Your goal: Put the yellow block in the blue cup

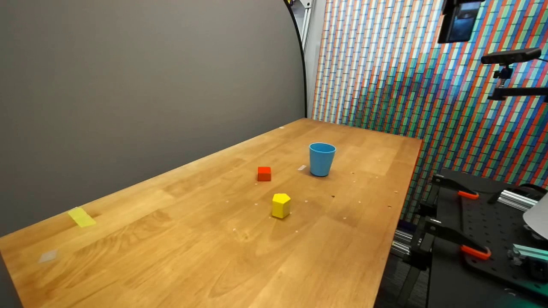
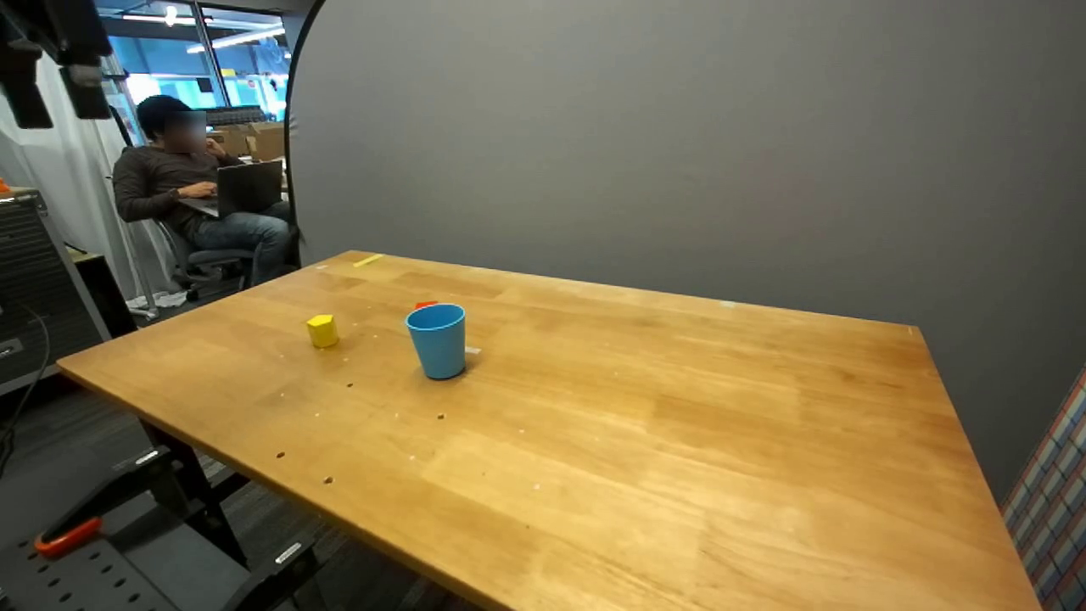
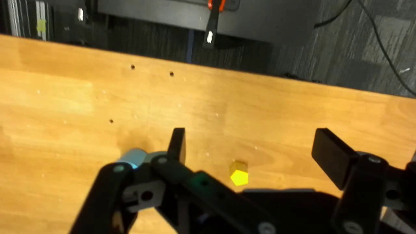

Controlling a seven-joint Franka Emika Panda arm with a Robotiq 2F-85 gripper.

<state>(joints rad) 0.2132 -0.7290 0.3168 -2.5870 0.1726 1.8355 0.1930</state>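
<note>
Yellow block (image 1: 281,206) stands pentagon up, axis vertical, apart from blue cup (image 1: 321,161), well inside bench (image 1: 205,256) edges; gripper (image 3: 252,151) spread wide

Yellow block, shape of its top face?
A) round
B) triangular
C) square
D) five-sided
D: in an exterior view the yellow block shows a flat top bounded by five straight edges, and the wrist view shows the same five-cornered outline.
</note>
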